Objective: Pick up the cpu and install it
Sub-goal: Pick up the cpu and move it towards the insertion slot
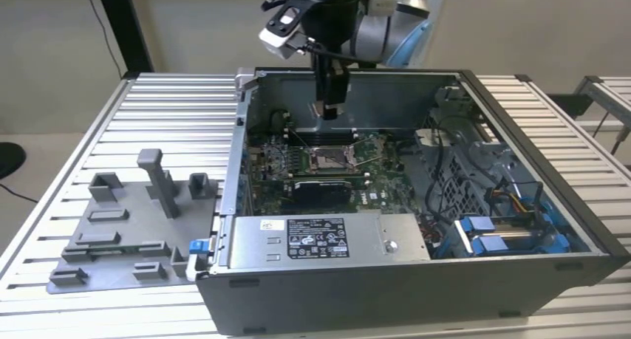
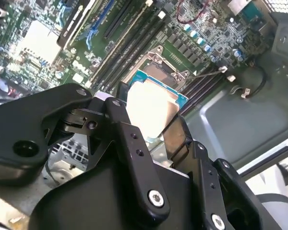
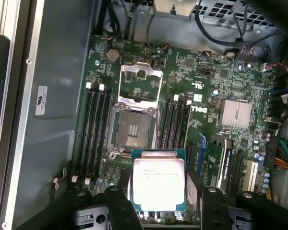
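Surface: slatted table [image 1: 148, 110], open computer case [image 1: 394, 295].
Jaws: we see gripper [image 3: 162, 199] clamping cpu [image 3: 158, 179] above motherboard [image 3: 211, 96].

The gripper [image 2: 151, 112] is matte black: two slim, flat-sided fingers [image 2: 134, 143] hinged on broad rounded link plates [image 2: 33, 129], studded with silver hex-socket screws [image 2: 156, 198] and small bare holes. Above it, in the exterior view, the arm [image 1: 370, 29] is silver-grey metal with a pale blue joint cap [image 1: 412, 40]. A white-and-black block [image 1: 280, 27] is mounted beside the wrist.

The cpu [image 3: 158, 184] – smooth pale metal top; the hand [image 3: 163, 210] – matt black.
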